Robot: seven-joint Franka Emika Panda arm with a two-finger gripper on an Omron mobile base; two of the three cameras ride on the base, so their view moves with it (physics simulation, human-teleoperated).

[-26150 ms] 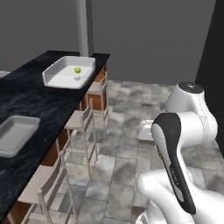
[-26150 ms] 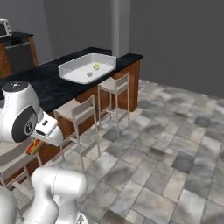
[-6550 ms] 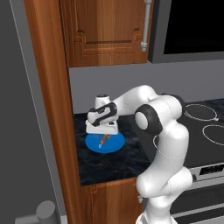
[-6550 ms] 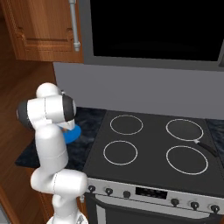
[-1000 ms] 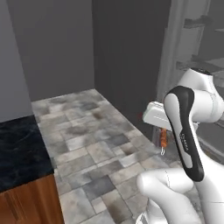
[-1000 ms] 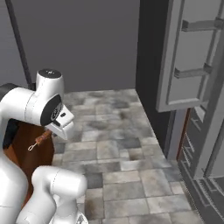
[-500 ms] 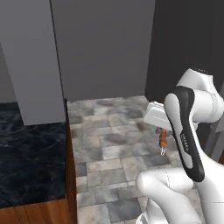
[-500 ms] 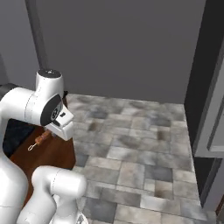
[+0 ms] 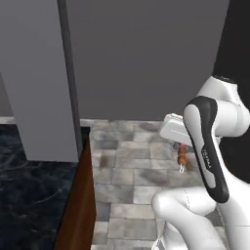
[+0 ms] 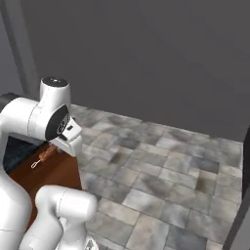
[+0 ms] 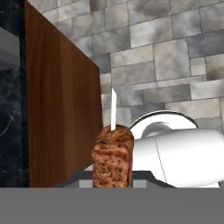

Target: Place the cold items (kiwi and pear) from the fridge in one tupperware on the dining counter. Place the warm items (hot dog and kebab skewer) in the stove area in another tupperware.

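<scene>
1. Browned skewer (image 11: 112,161) clamped in gripper (image 9: 181,145), carried above floor (image 10: 161,180).
2. Long axis: runs crosswise to the gripper, bare stick tip at one end.
3. Dark counter (image 9: 34,190) lies left of the arm; no tupperware visible.

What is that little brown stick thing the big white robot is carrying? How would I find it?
Find the big white robot arm above the grey stone tile floor. At its end the gripper is shut on a kebab skewer: brown chunks of grilled meat threaded on a thin pale stick, hanging down beside the arm. It is the one small brown food item; the wooden counter side nearby is brown too, but big and flat.
</scene>
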